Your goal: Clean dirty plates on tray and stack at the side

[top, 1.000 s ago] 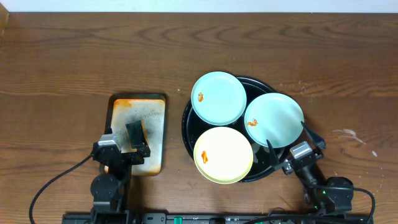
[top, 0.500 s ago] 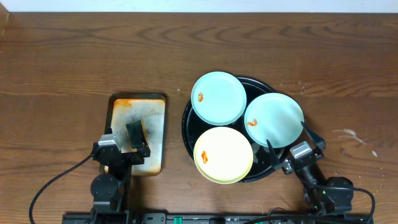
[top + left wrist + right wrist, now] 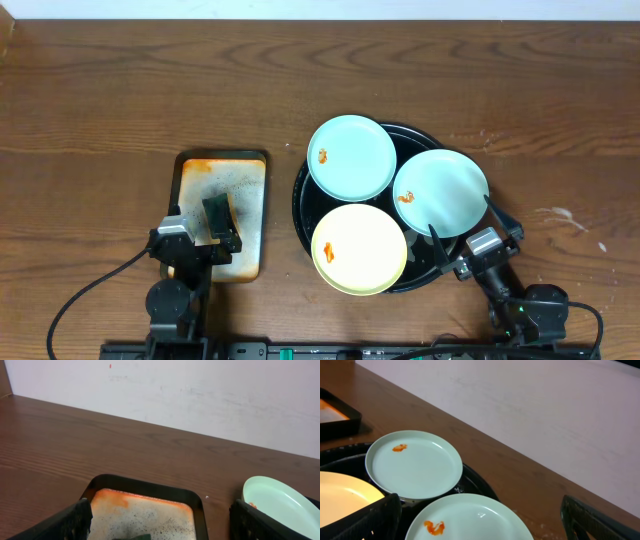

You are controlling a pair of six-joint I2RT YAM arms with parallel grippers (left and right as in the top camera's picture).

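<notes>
1. A dark wooden bench [image 3: 120,90] carries everything, with a pale wall behind it in the wrist views.
2. The round black tray [image 3: 300,205] sits right of centre and holds all three plates; none is stacked at the side yet.
3. One blue-green plate [image 3: 352,158] lies at the far left of the tray and pokes out past the rim. It has an orange smear [image 3: 322,155] near its left edge.
4. The second blue-green plate [image 3: 441,193] lies on the tray's right side, with its smear on its left part.
5. The yellow plate [image 3: 359,249] lies nearest the robot, overhanging the near rim, with a small smear on its left.
6. The three plates crowd edge to edge. I cannot tell which edge lies over which.
7. To the left, well apart from the black tray, lies a rectangular metal tray [image 3: 248,185] stained with rust. A dark green sponge [image 3: 218,215] sits on it.
8. The left pincer [image 3: 161,515] hangs over the near end of the metal tray, its jaws spread wide. The sponge is below them, and they do not touch it.
9. The right pincer [image 3: 480,510] hangs at the near right of the black tray, jaws also wide apart and holding nothing. It is just beside the second blue-green plate.
</notes>
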